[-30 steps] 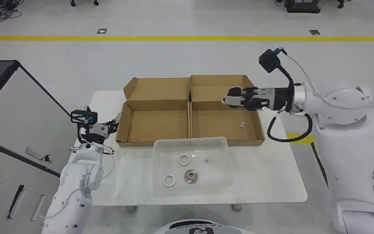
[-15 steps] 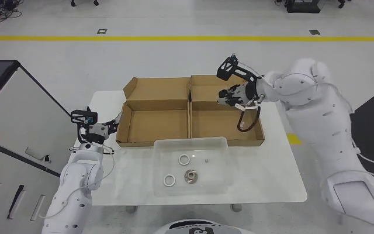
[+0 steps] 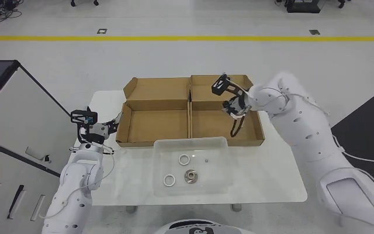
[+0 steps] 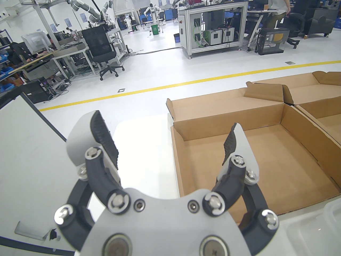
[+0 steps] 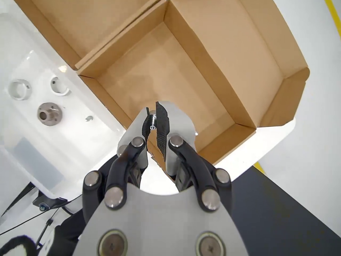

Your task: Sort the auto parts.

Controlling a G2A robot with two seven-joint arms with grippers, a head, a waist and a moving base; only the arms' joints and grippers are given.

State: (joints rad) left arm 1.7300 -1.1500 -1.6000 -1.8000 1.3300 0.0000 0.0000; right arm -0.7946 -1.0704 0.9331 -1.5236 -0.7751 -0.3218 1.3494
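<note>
The right gripper [image 5: 153, 113] is closed to a narrow gap; its ribbed pads clamp a small threaded screw [image 5: 152, 120], held lengthwise between them. This gripper hangs above the floor of the right cardboard box [image 3: 213, 126], near the wall facing the clear tray [image 3: 190, 142]. The left gripper [image 4: 165, 126] is spread wide and holds nothing; it hovers over the table [image 3: 274, 169] just outside the left cardboard box [image 3: 158, 126]. The tray, just beside both boxes, contains two white rings [image 3: 183, 158] [image 3: 169, 180], a metal flange [image 3: 190, 175] and one small part [image 3: 206, 158]. Compared with one second ago, the right arm has swung in from the far right, so that its forearm now crosses the table's right side; its gripper remains over the same box. The left arm and the tray contents are unchanged.
</note>
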